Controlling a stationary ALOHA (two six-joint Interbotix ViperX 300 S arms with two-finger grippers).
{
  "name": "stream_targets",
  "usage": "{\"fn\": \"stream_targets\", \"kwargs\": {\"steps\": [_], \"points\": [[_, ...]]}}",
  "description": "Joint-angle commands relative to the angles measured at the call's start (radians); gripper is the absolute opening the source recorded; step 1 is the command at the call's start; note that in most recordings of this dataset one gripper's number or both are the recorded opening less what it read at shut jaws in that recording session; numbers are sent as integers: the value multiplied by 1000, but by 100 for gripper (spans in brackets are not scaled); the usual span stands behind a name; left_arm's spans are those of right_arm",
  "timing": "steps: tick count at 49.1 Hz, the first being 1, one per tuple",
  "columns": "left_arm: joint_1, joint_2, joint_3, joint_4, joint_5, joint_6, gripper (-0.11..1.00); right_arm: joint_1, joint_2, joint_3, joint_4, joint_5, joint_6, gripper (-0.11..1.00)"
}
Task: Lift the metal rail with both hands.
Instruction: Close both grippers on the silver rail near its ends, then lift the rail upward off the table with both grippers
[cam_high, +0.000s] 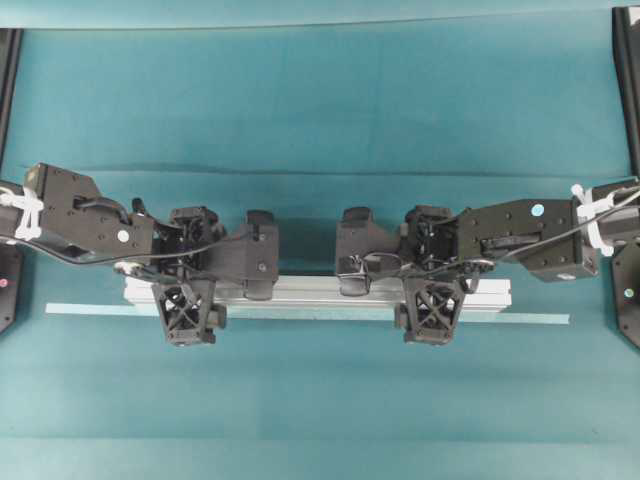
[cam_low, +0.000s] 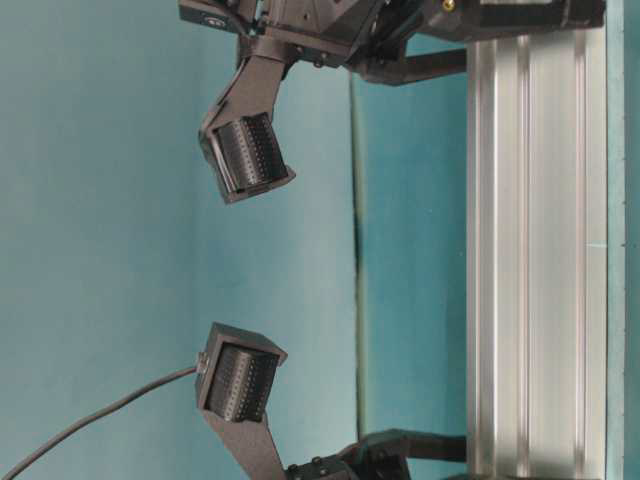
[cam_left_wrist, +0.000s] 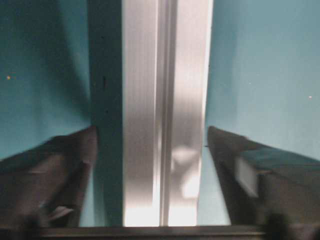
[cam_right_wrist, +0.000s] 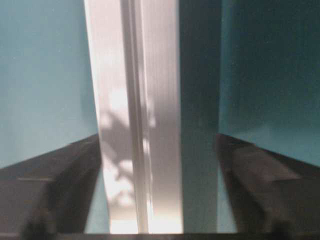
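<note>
The metal rail (cam_high: 320, 290) is a long silver grooved bar lying across the middle of the teal table; it also shows in the table-level view (cam_low: 535, 250). My left gripper (cam_high: 190, 290) points down over the rail's left part, and my right gripper (cam_high: 432, 290) over its right part. In the left wrist view the rail (cam_left_wrist: 165, 100) runs between the open fingers of the left gripper (cam_left_wrist: 152, 131), with a clear gap on the left side. In the right wrist view the rail (cam_right_wrist: 135, 75) runs between the open fingers of the right gripper (cam_right_wrist: 158, 137), with a gap on the right side.
A thin pale teal tape strip (cam_high: 80, 310) lies along the table just in front of the rail and is longer than it. Black frame posts stand at the far corners (cam_high: 625, 80). A black arm base (cam_high: 628, 290) sits at the right edge.
</note>
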Motion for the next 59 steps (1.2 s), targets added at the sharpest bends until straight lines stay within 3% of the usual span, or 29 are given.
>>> {"fn": "stream_targets", "kwargs": {"steps": [1,7,35,59], "points": [[-5,-11,-5,2,-6,3,69,8,6,-5,8,0,23,72],[-12,-11,-5,2,-5,8,36,8,9,-8,8,8,63,40],[-12,-21,-6,2,11,17,36,9,-3,-8,8,52,78,39],[-11,-181,-117,2,275,6,36,6,-137,-81,8,239,81,39]]}}
